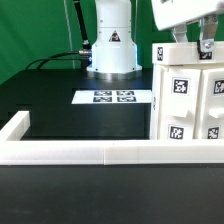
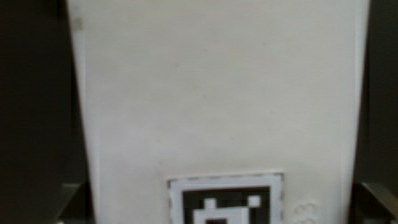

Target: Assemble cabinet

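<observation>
Nearest the exterior camera runs the long low white border rail (image 1: 100, 152), crossing the lower half of the frame with a short return at the left edge; behind it lies the black desk (image 1: 60, 105); the marker board (image 1: 113, 97) sits flat at the centre, and my own base (image 1: 112, 45) stands at the upper middle.

The cabinet (image 1: 188, 95) stands upright at the right of the frame, against the rail, its white faces dotted with square black-and-white tags; my pincer (image 1: 190, 40) hangs at the upper right, straddling its top edge. In the wrist view a tall white cabinet panel (image 2: 214, 100) fills the picture, a fiducial tag (image 2: 228, 203) low on it; dark shapes in the two lower corners are probably my fingers, one on each side.

My jaws stand wide; whether they press the panel or merely flank it I cannot tell, since the contact itself is out of sight.

What worries me: the body is tall and stands on a narrow footing near the frame's right edge; if I close off-centre or pull sideways it could tip or twist against the rail; if the squeeze is too light the smooth panel could slide between my fingers; a skewed part would then refuse to seat in later steps.
</observation>
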You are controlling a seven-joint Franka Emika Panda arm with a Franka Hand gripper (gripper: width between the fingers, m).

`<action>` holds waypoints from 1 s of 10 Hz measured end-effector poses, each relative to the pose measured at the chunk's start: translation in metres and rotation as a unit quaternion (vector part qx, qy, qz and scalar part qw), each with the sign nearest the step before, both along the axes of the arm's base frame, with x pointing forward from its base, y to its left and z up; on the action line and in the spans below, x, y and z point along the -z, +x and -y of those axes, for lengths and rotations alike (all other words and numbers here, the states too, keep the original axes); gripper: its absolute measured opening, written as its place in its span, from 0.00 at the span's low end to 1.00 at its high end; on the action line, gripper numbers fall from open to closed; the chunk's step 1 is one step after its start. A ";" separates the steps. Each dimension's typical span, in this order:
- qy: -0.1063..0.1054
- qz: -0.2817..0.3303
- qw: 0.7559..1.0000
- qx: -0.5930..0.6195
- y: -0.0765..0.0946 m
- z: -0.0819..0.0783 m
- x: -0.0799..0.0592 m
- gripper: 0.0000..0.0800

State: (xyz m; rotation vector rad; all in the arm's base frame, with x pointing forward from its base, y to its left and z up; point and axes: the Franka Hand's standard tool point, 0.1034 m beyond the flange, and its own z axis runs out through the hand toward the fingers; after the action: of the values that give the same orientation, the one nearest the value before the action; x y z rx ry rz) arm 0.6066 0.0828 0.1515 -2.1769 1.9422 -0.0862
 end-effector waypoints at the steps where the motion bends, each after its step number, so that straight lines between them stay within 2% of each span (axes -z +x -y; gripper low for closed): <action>1: 0.007 -0.004 1.000 0.029 0.000 0.000 0.000 0.70; 4: 0.037 -0.018 0.990 0.132 0.000 0.000 0.000 0.70; 10: 0.081 -0.039 0.959 0.267 0.000 -0.002 0.001 0.70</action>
State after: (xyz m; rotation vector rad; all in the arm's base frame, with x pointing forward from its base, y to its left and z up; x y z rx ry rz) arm 0.6068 0.0852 0.1504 -1.5272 2.4350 0.0721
